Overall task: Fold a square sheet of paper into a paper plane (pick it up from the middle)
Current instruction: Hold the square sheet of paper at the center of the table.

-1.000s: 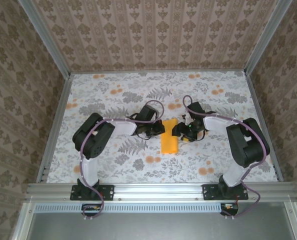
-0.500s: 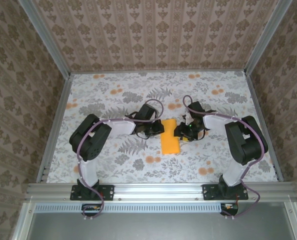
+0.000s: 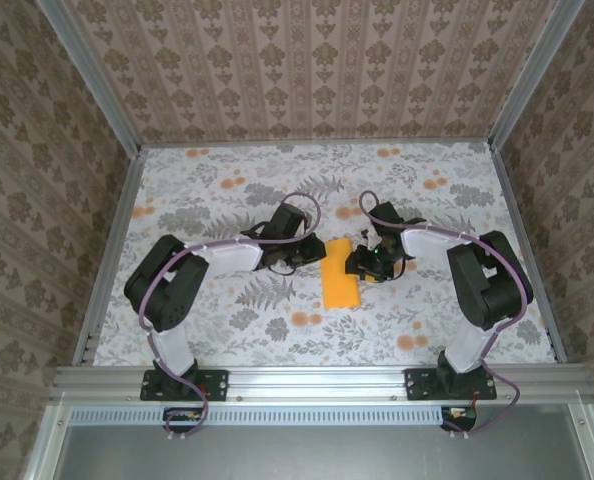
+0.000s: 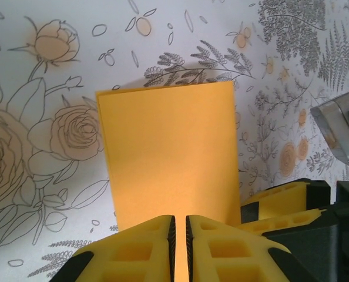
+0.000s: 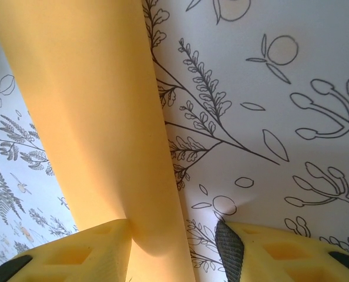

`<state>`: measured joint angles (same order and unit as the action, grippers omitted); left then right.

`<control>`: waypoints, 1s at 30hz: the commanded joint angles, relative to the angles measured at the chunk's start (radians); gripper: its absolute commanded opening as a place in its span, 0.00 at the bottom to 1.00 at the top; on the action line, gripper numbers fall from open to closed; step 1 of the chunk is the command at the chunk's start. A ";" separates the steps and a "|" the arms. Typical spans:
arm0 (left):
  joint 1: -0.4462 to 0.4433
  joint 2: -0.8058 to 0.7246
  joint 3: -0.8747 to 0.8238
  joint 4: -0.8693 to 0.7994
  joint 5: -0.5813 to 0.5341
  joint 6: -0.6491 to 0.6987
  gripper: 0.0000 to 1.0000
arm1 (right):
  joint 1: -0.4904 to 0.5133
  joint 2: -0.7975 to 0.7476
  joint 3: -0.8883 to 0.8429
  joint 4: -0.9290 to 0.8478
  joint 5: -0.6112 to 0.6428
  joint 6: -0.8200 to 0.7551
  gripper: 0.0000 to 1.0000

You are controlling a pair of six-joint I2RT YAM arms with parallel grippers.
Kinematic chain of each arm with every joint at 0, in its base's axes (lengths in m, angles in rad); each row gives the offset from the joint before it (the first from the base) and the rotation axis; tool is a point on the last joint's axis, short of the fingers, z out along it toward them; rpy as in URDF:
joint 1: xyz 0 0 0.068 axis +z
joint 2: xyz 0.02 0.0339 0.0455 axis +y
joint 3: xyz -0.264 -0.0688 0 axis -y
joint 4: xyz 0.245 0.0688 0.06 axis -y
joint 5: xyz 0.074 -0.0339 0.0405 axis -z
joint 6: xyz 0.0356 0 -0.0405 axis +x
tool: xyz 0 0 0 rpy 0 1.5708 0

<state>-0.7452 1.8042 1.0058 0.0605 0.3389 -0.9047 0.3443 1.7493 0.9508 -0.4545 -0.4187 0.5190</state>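
Observation:
The square sheet of paper (image 3: 339, 283) lies on the floral table as a plain orange-yellow oblong, longer than wide. My left gripper (image 3: 314, 258) sits at its left edge, my right gripper (image 3: 358, 263) at its right edge. In the left wrist view the sheet (image 4: 168, 153) lies flat ahead of the left gripper (image 4: 180, 218), whose pads stand a narrow slit apart with nothing pinched. In the right wrist view the paper (image 5: 92, 106) curls up against one finger of the right gripper (image 5: 173, 226). Its jaws are wide apart, the other pad (image 5: 229, 249) resting on bare cloth.
The floral tablecloth (image 3: 227, 190) is bounded by metal rails at the left (image 3: 112, 250), right (image 3: 522, 250) and front (image 3: 317, 378), with wallpapered walls behind. The right gripper's yellow fingers (image 4: 280, 205) show close beside the sheet in the left wrist view.
The left arm's elbow has swung out to the left and its jaws have parted by a slit. The right gripper has closed somewhat at the paper's edge. The sheet has stayed put.

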 commanded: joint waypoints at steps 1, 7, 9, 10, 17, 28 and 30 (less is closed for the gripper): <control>0.003 -0.002 -0.010 0.022 -0.018 -0.014 0.16 | 0.027 0.095 -0.020 0.033 0.101 0.000 0.48; 0.001 0.003 -0.016 0.024 -0.034 -0.018 0.15 | 0.036 0.130 -0.014 0.010 0.164 0.011 0.48; 0.000 0.003 -0.017 0.019 -0.042 -0.016 0.14 | 0.041 0.138 -0.014 0.005 0.184 0.014 0.48; 0.000 0.003 -0.017 0.017 -0.048 -0.016 0.14 | 0.044 0.143 -0.013 0.004 0.193 0.014 0.48; -0.001 -0.007 -0.025 -0.017 -0.120 -0.037 0.11 | 0.054 0.170 -0.009 -0.003 0.213 0.020 0.48; 0.003 -0.043 -0.061 -0.029 -0.185 -0.048 0.09 | 0.055 0.190 -0.007 -0.008 0.228 0.015 0.48; 0.000 -0.036 -0.063 0.004 -0.157 -0.045 0.09 | 0.056 0.193 -0.008 -0.007 0.230 0.012 0.48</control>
<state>-0.7452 1.7939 0.9546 0.0380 0.1692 -0.9432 0.3809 1.7954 1.0092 -0.5282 -0.3321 0.5381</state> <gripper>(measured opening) 0.093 0.481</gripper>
